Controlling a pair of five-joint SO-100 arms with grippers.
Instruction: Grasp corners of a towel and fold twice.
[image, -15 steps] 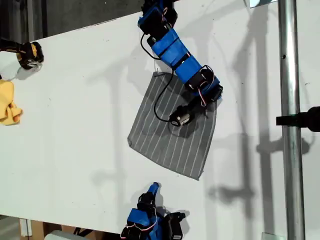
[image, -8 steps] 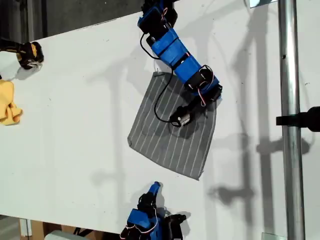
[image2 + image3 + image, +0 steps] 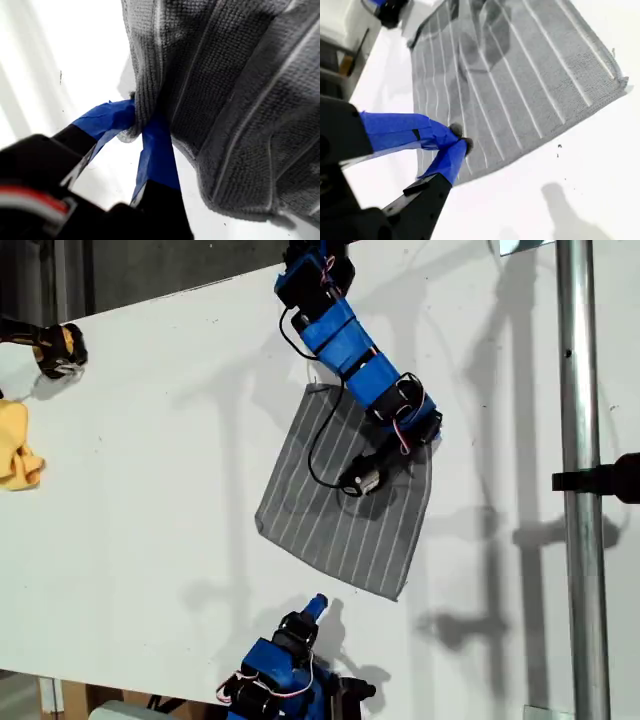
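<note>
The dark-grey pinstriped towel (image 3: 330, 510) lies spread flat on the white table (image 3: 150, 500), slightly rumpled under the upper arm. My first gripper (image 3: 425, 432) reaches over it from the exterior view's top and is shut on the towel's hemmed edge (image 3: 145, 95) near the corner at the exterior view's right; its blue fingers (image 3: 107, 120) pinch a small fold. My second gripper (image 3: 316, 604) hovers at the exterior view's bottom, just short of the towel's near edge, its blue tips (image 3: 459, 141) closed together on nothing. One free corner (image 3: 621, 82) shows in the second wrist view.
A yellow cloth (image 3: 18, 445) lies at the exterior view's left edge, with a black and yellow object (image 3: 55, 348) above it. A metal pole (image 3: 580, 480) with a black clamp (image 3: 600, 480) runs down the exterior view's right side.
The second arm has swung a little at the exterior view's bottom, its tip moving slightly right and nearer the towel. The first arm holds almost still on the towel's edge.
</note>
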